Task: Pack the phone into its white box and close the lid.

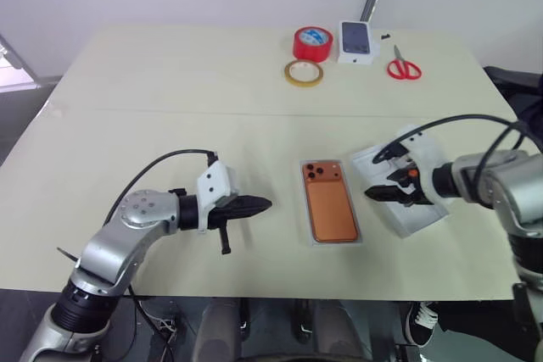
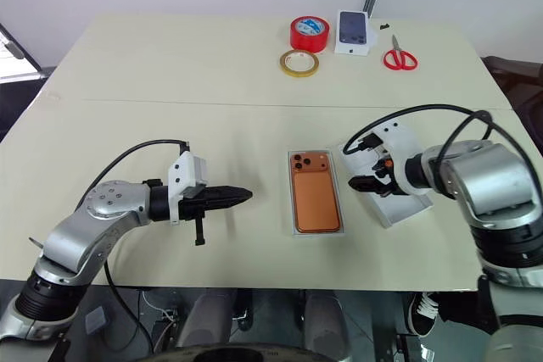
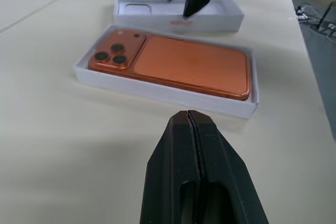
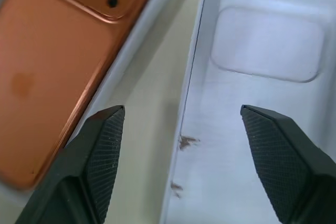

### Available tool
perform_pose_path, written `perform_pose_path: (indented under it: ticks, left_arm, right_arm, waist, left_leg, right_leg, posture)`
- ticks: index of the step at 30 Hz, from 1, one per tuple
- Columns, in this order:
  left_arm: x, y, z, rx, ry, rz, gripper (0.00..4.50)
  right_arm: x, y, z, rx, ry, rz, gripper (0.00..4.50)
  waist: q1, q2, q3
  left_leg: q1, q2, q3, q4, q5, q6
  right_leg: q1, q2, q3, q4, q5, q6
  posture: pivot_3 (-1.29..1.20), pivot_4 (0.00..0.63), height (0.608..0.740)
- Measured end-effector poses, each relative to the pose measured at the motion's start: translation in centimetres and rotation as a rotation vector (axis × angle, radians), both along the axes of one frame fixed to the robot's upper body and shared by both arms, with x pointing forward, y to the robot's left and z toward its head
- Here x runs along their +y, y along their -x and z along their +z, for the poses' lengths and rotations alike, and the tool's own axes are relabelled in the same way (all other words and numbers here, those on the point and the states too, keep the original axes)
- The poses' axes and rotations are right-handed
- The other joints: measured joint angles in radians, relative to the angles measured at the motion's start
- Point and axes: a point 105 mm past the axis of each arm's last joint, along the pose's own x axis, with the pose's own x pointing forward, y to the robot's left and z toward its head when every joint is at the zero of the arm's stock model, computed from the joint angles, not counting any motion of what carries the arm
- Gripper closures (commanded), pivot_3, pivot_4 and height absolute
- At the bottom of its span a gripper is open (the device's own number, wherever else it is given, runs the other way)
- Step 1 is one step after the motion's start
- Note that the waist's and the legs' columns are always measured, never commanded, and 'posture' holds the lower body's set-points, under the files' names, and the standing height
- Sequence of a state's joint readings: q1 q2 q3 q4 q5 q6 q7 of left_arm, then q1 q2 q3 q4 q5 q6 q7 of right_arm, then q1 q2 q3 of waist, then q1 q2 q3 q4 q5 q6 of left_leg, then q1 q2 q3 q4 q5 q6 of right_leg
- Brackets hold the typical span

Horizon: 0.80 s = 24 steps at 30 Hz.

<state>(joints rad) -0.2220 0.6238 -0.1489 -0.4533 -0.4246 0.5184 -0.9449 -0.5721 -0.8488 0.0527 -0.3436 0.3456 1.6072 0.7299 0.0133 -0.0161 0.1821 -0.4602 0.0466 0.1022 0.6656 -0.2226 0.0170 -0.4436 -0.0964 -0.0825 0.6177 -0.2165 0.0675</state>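
One orange phone [image 1: 330, 202], back up with three dark lenses, lying inside one white box [image 1: 357, 231] near the table's [image 1: 170, 82] front edge, long axis front to back, camera end toward the far edge. One lid [image 1: 424, 214] just beside, hollow side up. Left gripper [image 1: 261, 205] pressed together; right gripper [image 4: 181, 124] spread over the lid's wall.

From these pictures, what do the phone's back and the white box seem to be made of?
The phone: probably metal or frosted glass; its orange back has a smooth, soft satin sheen. The white box: likely matte cardboard, with thin, straight white walls and crisp edges.
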Motion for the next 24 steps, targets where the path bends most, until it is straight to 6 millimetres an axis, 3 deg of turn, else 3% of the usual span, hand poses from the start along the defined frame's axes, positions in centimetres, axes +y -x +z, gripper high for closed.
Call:
perform_pose_path:
  ticks: [1,4,8,10,16,19,24]
  left_arm:
    - [0.0,0.0,0.0,-0.003,-0.001,0.000,4.50]
    - [-0.2,0.0,-0.3,-0.011,-0.006,-0.004,4.50]
    - [-0.1,-0.1,-0.6,-0.006,-0.007,0.012,4.50]
    - [-0.1,-0.2,-0.6,-0.008,-0.004,0.023,4.50]
    - [0.3,-0.5,-0.8,-0.010,0.004,0.071,4.50]
    - [1.3,-1.3,-0.4,-0.029,0.016,0.131,4.50]
    - [3.9,-3.9,-0.6,-0.016,0.061,0.307,4.50]
  right_arm:
    - [0.0,-0.2,-0.3,0.003,0.006,-0.012,0.77]
    - [0.1,-0.5,-0.9,0.007,0.021,-0.036,1.61]
    - [0.1,-0.7,-1.2,0.004,0.038,-0.058,3.68]
    - [0.3,-0.6,-1.3,0.005,0.035,-0.052,4.47]
    - [0.3,-1.2,-0.9,0.019,-0.040,-0.097,4.47]
    - [0.8,-2.6,2.0,-0.024,-0.212,-0.127,4.47]
    - [4.6,-2.9,7.6,-0.052,-0.595,0.019,4.47]
  waist:
    - [-0.001,0.000,0.000]
    - [-0.001,0.000,0.000]
    - [-0.001,0.000,0.000]
    - [-0.001,0.000,0.000]
    - [-0.002,0.000,0.000]
    - [-0.006,0.000,0.000]
    - [-0.003,0.000,0.000]
  left_leg:
    - [0.000,0.000,0.000,0.000,0.000,0.000]
    - [0.001,0.000,0.001,0.001,0.000,0.000]
    - [0.001,0.000,0.000,0.001,0.000,0.000]
    - [0.001,0.000,0.000,0.001,0.000,0.000]
    - [0.001,0.001,0.000,0.001,0.000,0.000]
    - [0.002,0.001,0.001,0.001,0.000,0.000]
    - [0.002,0.003,0.001,0.001,0.000,0.000]
  right_leg:
    - [0.000,0.000,0.000,0.000,0.000,0.000]
    - [0.000,0.000,0.000,0.002,0.000,0.000]
    - [0.001,0.001,0.000,0.002,0.000,0.000]
    - [0.001,0.001,0.000,0.002,0.000,0.000]
    - [0.001,0.002,0.000,0.002,0.000,0.001]
    - [0.001,0.003,0.000,0.003,0.001,0.001]
    - [0.001,0.007,0.000,0.003,0.003,0.005]
  posture:
    - [0.00,0.150,0.740]
    - [0.00,0.150,0.740]
    - [0.00,0.150,0.740]
    - [0.00,0.150,0.740]
    - [0.00,0.150,0.740]
    - [0.00,0.150,0.740]
    - [0.00,0.150,0.740]
